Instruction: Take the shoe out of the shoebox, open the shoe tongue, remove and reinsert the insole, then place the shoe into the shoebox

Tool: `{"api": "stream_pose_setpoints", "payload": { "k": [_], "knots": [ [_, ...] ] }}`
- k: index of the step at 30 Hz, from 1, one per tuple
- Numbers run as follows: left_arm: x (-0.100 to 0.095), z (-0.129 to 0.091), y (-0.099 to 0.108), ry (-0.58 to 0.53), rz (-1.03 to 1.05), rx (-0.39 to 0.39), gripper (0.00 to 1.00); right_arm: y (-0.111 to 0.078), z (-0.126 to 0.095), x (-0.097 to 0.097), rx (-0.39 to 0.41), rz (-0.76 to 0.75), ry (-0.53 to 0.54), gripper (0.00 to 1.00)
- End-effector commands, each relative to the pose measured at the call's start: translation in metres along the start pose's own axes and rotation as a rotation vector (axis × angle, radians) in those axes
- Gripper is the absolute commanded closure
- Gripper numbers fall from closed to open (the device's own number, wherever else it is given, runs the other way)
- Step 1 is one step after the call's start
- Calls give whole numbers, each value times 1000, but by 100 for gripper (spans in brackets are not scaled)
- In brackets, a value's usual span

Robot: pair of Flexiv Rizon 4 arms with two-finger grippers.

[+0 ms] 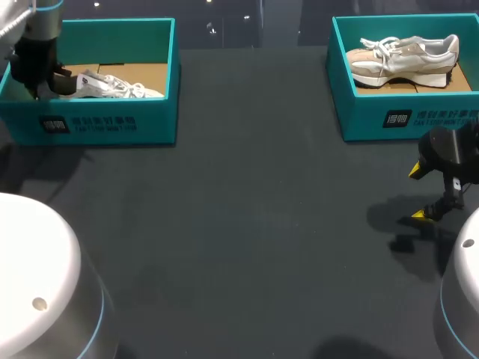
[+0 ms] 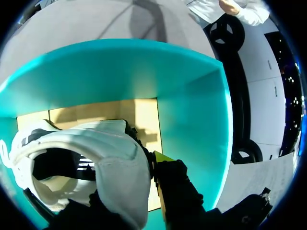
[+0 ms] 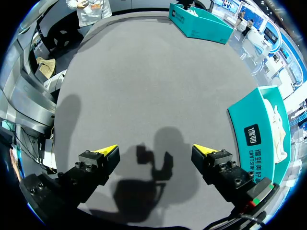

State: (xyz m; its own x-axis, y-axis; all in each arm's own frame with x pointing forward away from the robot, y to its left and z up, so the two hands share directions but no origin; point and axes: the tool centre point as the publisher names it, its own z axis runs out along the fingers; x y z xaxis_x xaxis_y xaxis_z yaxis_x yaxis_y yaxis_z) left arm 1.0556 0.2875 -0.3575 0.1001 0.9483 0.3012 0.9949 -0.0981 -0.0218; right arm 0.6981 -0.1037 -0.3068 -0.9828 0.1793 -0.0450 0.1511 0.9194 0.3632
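- The left shoebox (image 1: 112, 123), a teal one, sits at the far left corner of the dark table (image 1: 247, 224). I place everything else from it.
- Inside the left shoebox lies the white shoe (image 1: 112, 87), on its sole on the brown cardboard floor (image 2: 139, 115). Its heel is at the box's left end, and its toe points toward the box's right wall.
- The left gripper (image 1: 45, 78) reaches down into the left shoebox at its left end, right at the shoe's heel.
- From the left wrist view, one yellow fingertip (image 2: 162, 156) presses the outside of the padded heel collar, with the teal box wall (image 2: 192, 124) beyond it. The other finger goes down inside the shoe's opening, so the pincer is clamped on the heel of the white shoe from both sides.
- The right shoebox (image 1: 404, 120), also teal, stands well apart from the left shoebox. It is straight across the table at the far right corner.
- A beige shoe (image 1: 404, 58) rests in it, with its toe pointing back toward the left shoebox.
- The right gripper (image 1: 418, 194) hangs over bare table well apart from the left shoebox, out past the near side of the right one. Its yellow-tipped fingers are spread wide and hold nothing.
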Motion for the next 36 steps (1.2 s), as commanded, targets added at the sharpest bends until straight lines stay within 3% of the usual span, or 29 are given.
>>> {"api": "stream_pose_setpoints", "payload": {
  "k": [1,6,9,18,21,29,36],
  "knots": [
    [-2,1,-3,-3,-7,-15,100,0,0,2,4,1,-3,0],
    [-2,3,-4,-8,-23,-39,99,0,0,2,4,1,-3,0],
    [-1,4,-5,-19,-29,-38,72,0,0,2,4,1,-3,0],
    [2,0,-9,-48,-62,-21,63,0,0,2,4,1,-3,0],
    [3,-8,-10,-62,-74,-32,53,0,0,2,4,1,-3,0],
    [6,-46,-8,-93,-94,-68,0,0,0,2,4,1,-3,0],
    [11,-85,-15,-106,-112,-89,0,0,0,2,4,1,-3,0]
  ]
}}
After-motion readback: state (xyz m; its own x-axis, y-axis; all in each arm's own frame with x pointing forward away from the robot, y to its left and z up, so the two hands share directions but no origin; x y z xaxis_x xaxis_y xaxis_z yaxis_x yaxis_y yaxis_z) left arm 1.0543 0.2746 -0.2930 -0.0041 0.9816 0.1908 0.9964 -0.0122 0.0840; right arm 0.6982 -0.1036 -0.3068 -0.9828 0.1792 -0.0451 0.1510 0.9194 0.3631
